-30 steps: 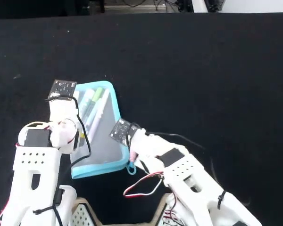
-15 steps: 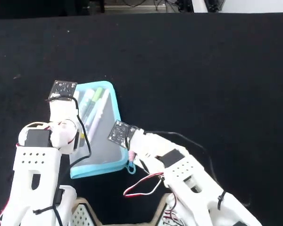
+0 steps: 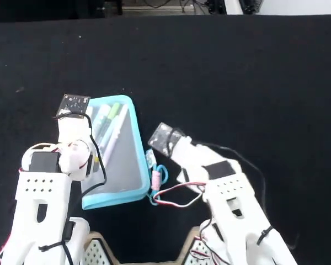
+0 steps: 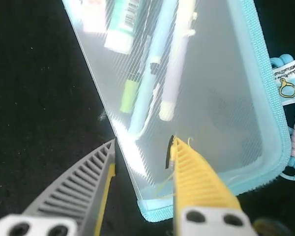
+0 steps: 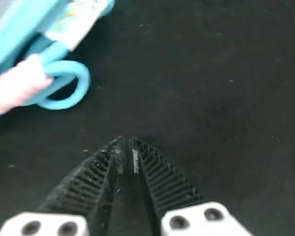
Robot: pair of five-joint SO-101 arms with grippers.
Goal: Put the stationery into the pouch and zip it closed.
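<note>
Bright, even light; glare on pouch (image 4: 211,88)

Black table (image 3: 237,83), white surface (image 3: 298,6) behind

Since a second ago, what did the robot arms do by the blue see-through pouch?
The right gripper swung away from the blue see-through pouch's edge, to the right, shut on nothing. The pouch's blue loop lies uncovered. The left gripper and pouch stayed put.

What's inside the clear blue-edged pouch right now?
Inside the clear blue-edged pouch, seen through its front: a light blue pen, a pale white pen, a green-tipped pen and a mint-green tube. Anything lying beneath them is covered.
</note>
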